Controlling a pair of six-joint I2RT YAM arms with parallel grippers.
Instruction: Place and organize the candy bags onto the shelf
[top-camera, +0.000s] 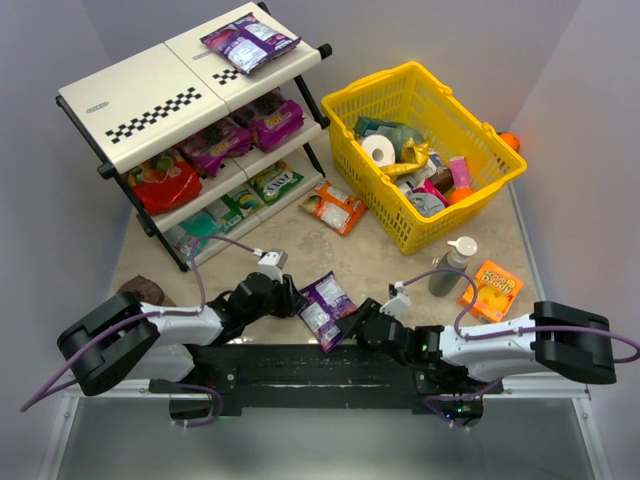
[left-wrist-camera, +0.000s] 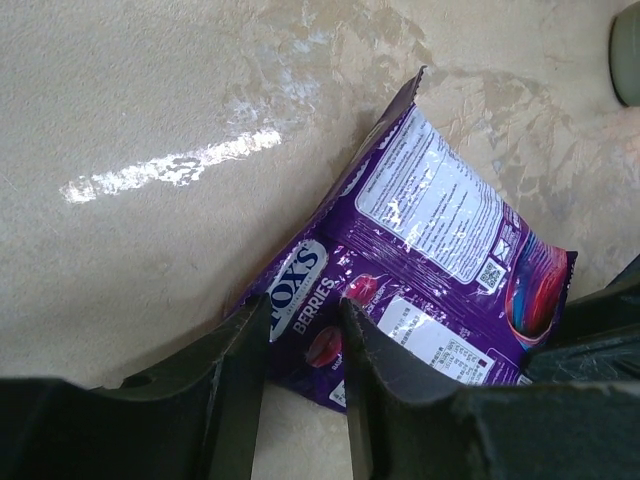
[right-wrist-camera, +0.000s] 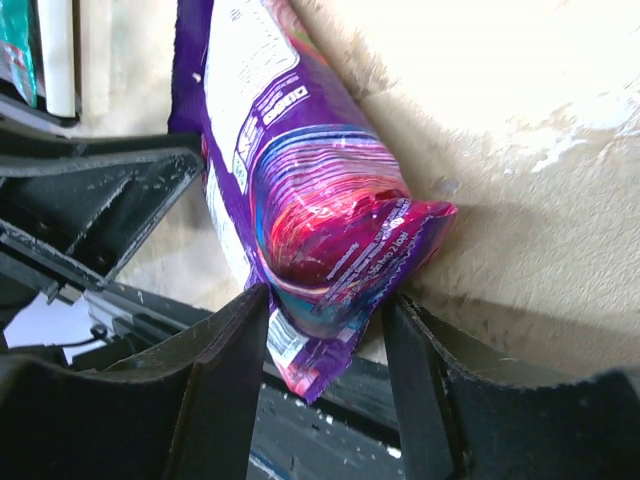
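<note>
A purple candy bag (top-camera: 326, 308) is between my two grippers near the table's front edge. My right gripper (top-camera: 357, 322) is closing on its lower end (right-wrist-camera: 330, 270), and the bag is tilted on edge. My left gripper (top-camera: 293, 300) is narrowly open. Its fingers (left-wrist-camera: 240, 380) lie over the bag's other corner (left-wrist-camera: 420, 220) without pinching it. The shelf (top-camera: 150, 95) stands at the back left. It holds a purple bag (top-camera: 248, 42) on top, magenta bags (top-camera: 268, 118), a red bag (top-camera: 163, 180), a green bag (top-camera: 275, 183) and a teal bag (top-camera: 205, 222). An orange bag (top-camera: 333, 207) lies on the table.
A yellow mesh basket (top-camera: 380, 80) of mixed goods stands at the back right. A grey bottle with a white cap (top-camera: 452, 265) and a small orange box (top-camera: 492, 288) lie near the right arm. A brown object (top-camera: 140, 290) sits by the left arm.
</note>
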